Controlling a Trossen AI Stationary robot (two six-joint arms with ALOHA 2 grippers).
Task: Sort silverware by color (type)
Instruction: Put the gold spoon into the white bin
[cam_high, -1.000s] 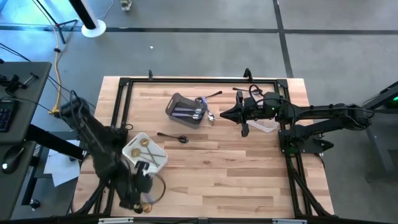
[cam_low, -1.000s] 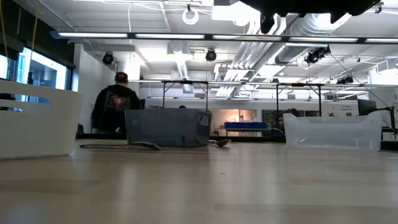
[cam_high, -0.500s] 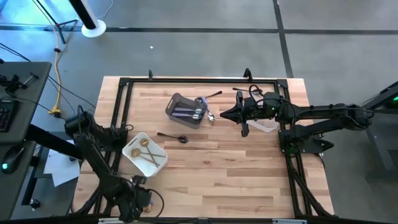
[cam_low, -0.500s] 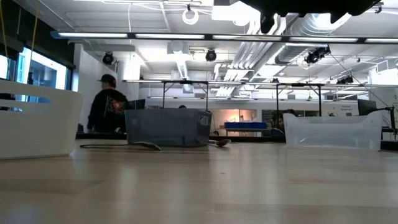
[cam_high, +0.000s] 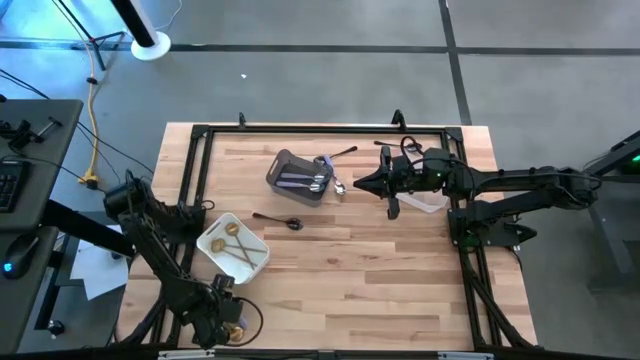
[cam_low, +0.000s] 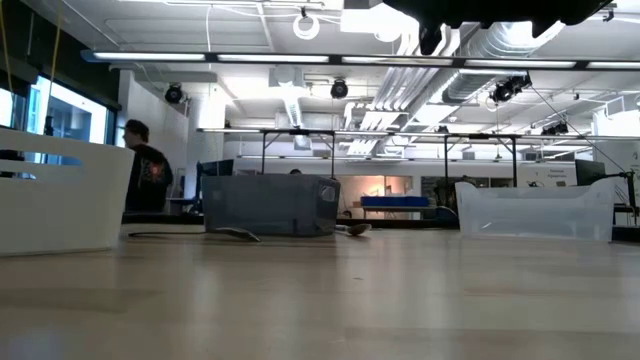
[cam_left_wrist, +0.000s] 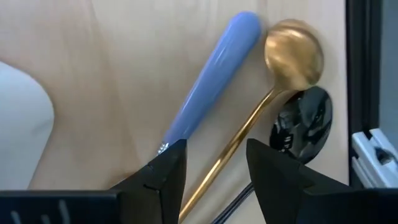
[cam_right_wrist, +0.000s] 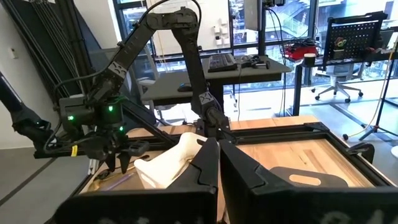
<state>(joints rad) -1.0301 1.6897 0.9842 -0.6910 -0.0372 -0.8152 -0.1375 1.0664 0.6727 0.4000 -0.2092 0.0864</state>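
Observation:
Near the table's near left corner, a gold spoon (cam_left_wrist: 292, 53), a lilac-handled piece (cam_left_wrist: 211, 87) and a black spoon (cam_left_wrist: 305, 124) lie flat on the wood. My left gripper (cam_left_wrist: 214, 168) points down over them (cam_high: 225, 318), open. Its fingers stand on either side of the gold spoon's handle (cam_left_wrist: 239, 140) without clearly touching it. The white tray (cam_high: 262, 248) holds gold pieces and the grey bin (cam_high: 280, 165) holds silver ones. A black spoon (cam_high: 280, 220) lies between them. My right gripper (cam_high: 362, 184) hovers shut and level at the far right.
A clear tub (cam_high: 432, 203) sits under my right arm, and a dark piece (cam_high: 343, 153) lies beside the grey bin. Black frame rails (cam_high: 320, 128) border the table. Open wood spans the middle and the near right. A person (cam_low: 145, 175) stands in the room beyond.
My left gripper has moved from over the white tray toward the table's near edge and down to the pieces at the near left corner. The person in the room has walked to the left.

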